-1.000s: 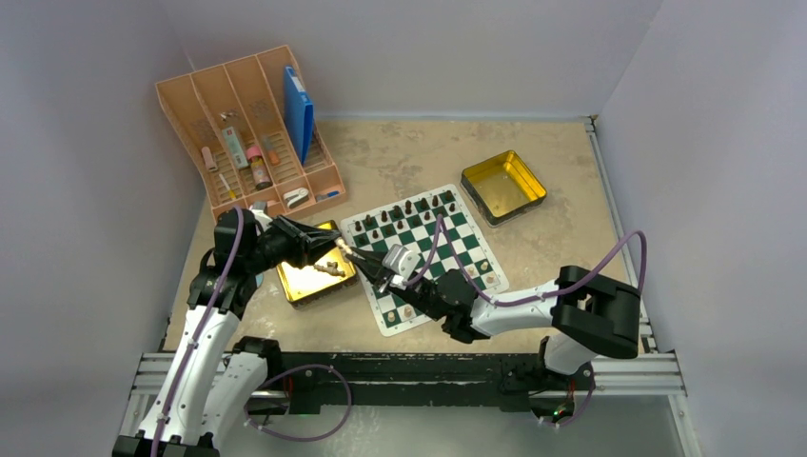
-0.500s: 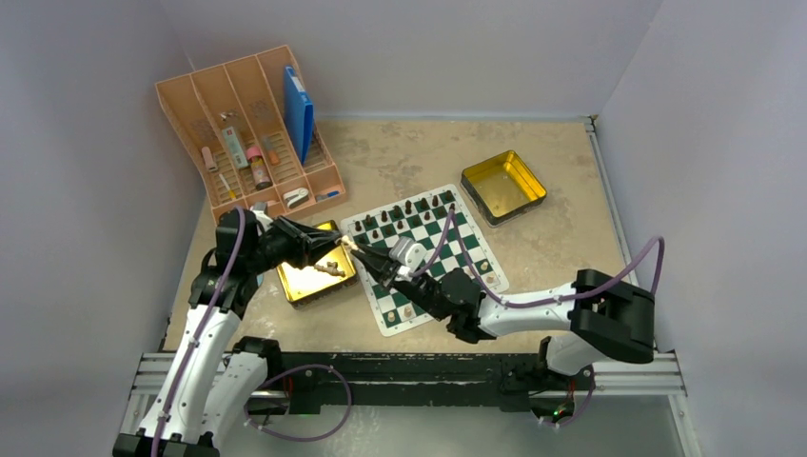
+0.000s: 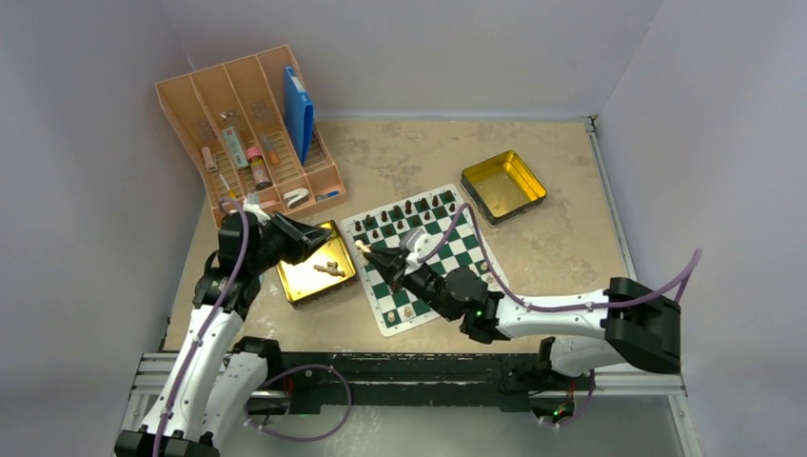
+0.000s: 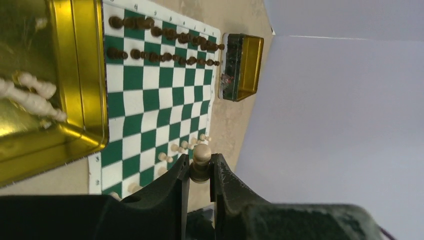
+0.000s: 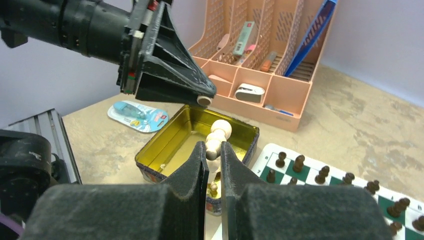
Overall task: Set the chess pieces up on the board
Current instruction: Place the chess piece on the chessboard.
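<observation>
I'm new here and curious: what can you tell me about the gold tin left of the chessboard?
The gold tin is shallow and square, shiny like metal inside, with a darker patterned outer wall and no lid. It lies flat on the table beside the board, with a few pale chess pieces inside.

This is looking like a robotics lab test cell. Plain pale panels (image 3: 428,57) are boxing in a mottled beige tabletop (image 3: 409,157) on three sides, and the left arm (image 3: 205,338) and right arm (image 3: 561,319) are sitting bolted to an aluminium rail (image 3: 152,367) along the near edge. A peach desk organiser (image 3: 186,107) is standing in the far corner, probably holding random office bits, kinda small to tell.
</observation>
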Controlling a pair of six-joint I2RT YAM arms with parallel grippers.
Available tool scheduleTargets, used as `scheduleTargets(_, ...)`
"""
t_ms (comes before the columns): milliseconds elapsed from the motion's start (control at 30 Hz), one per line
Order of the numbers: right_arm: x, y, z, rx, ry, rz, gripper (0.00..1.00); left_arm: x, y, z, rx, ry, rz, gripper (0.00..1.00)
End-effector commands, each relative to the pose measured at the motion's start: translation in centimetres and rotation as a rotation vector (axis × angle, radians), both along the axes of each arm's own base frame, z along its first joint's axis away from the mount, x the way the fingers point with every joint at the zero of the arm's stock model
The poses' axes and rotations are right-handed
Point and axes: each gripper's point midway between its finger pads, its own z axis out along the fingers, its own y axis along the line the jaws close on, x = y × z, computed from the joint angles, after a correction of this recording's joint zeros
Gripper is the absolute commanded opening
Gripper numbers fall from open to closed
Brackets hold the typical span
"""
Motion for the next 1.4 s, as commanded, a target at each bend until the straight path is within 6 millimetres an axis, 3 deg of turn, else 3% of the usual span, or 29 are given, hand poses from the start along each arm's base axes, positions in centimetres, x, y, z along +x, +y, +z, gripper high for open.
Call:
scheduleTargets(0, 1.3, -1.5, 1.5, 0.063, 0.129, -0.064, 0.0, 2.1, 0.9, 3.6, 0.267, -0.391, -0.095, 0.0)
scheduleTargets(200, 2.7, -3.1, 1.0, 0.013, 0.225, -0.115, 0.0, 1.4, -1.3, 6.1, 0.412, -0.782, -0.324, 0.0)
scheduleTargets(400, 5.1, -7.2, 0.8, -0.002, 0.334, -0.194, 0.0, 0.7, -3.7, 5.2, 0.471, -0.959, -0.546, 0.0)
scheduleTargets(500, 5.3, -8.6, 0.9, -0.018, 0.345, -0.216, 0.0, 0.9, -5.0, 3.7, 0.514, -0.981, -0.572, 0.0)
scheduleTargets(633, 5.2, -10.2, 1.9, -0.03, 0.343, -0.249, 0.0, 1.2, -8.1, 1.9, 0.563, -1.022, -0.622, 0.0)
scheduleTargets(767, 5.3, -12.1, 3.4, -0.007, 0.309, -0.304, 0.0, 2.4, -10.3, -1.8, 0.611, -0.951, -0.678, 0.0)
scheduleTargets(933, 5.3, -13.9, 5.0, 0.015, 0.278, -0.344, 0.0, 2.3, -12.1, -4.7, 0.653, -0.96, -0.682, 0.0)
scheduleTargets(1100, 4.7, -14.5, 6.1, 0.023, 0.275, -0.333, 0.0, 0.8, -13.5, -8.2, 0.673, -0.924, -0.706, 0.0)
scheduleTargets(1367, 4.2, -14.6, 5.2, 0.002, 0.305, -0.319, 0.0, -2.5, -15.9, -11.0, 0.693, -1.059, -0.748, 0.0)
